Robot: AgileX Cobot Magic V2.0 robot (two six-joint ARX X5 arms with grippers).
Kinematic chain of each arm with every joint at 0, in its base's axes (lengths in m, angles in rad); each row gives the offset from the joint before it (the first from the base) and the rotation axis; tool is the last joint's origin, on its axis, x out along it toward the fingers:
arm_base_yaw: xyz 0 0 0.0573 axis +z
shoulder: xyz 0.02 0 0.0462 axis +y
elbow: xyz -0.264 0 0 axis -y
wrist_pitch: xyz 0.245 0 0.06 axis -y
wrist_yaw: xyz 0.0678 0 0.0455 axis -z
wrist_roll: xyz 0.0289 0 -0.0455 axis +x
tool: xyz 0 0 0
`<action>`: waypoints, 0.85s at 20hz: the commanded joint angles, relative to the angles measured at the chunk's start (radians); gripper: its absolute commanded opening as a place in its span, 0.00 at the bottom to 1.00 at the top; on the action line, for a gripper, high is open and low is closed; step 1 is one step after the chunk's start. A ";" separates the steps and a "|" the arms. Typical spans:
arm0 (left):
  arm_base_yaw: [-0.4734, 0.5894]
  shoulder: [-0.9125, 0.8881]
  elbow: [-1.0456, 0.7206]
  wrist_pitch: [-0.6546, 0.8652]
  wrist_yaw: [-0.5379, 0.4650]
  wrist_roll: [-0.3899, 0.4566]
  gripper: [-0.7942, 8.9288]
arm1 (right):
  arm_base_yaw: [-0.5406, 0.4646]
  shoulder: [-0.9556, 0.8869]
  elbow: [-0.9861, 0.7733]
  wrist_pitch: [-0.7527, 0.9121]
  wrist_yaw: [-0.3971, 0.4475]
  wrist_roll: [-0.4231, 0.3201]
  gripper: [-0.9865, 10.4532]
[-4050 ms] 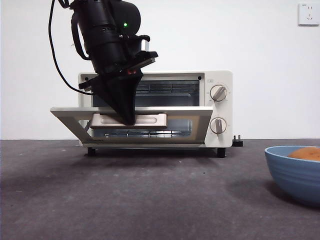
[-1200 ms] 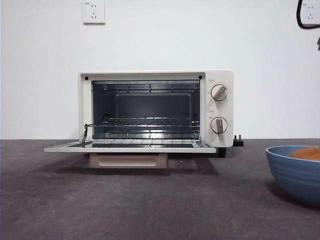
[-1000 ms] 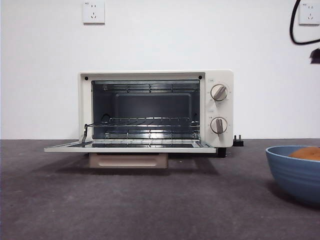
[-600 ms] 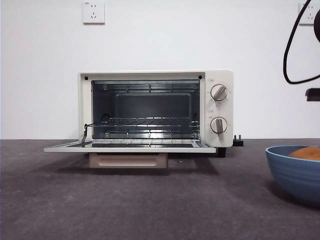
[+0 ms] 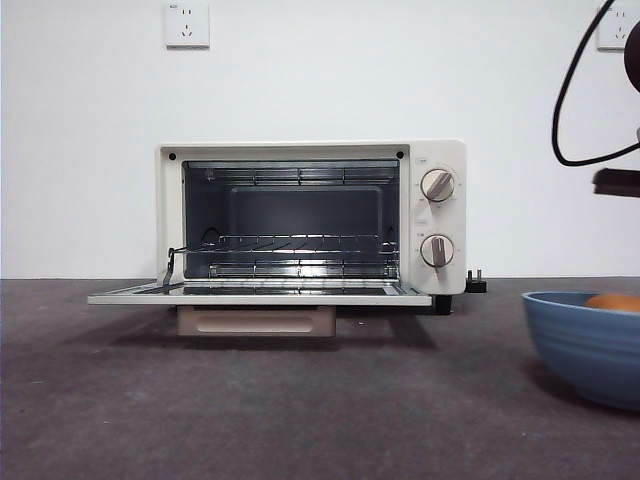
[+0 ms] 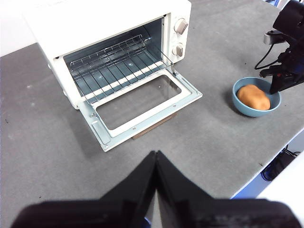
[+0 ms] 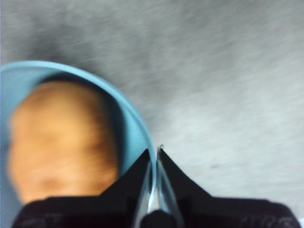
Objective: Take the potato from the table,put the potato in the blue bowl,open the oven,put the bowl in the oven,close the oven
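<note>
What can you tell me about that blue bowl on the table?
The blue bowl is round, deep and matte, with faint ridges outside. It stands upright on the grey table, off to the knob side of the open oven, apart from it. The potato lies inside. The right gripper has its fingers pinched on the rim.

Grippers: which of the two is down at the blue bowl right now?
The right gripper: its jaws straddle the blue bowl's rim beside the potato. The left gripper hangs shut, high above the table, facing the open oven.
</note>
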 commanded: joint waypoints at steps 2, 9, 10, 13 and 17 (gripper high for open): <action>-0.003 -0.003 -0.002 0.003 -0.003 0.000 0.08 | 0.038 0.010 0.058 -0.023 -0.058 0.049 0.07; -0.003 0.007 -0.002 0.003 -0.002 0.008 0.08 | 0.168 0.044 0.370 -0.101 -0.042 0.146 0.07; -0.003 0.010 -0.002 0.003 -0.003 0.008 0.08 | 0.184 0.079 0.433 -0.142 -0.029 0.146 0.07; -0.003 0.018 -0.002 0.003 -0.003 0.013 0.08 | 0.232 0.190 0.595 -0.191 -0.020 0.155 0.07; -0.003 0.019 -0.002 0.003 -0.003 0.024 0.08 | 0.307 0.372 0.796 -0.205 -0.019 0.210 0.07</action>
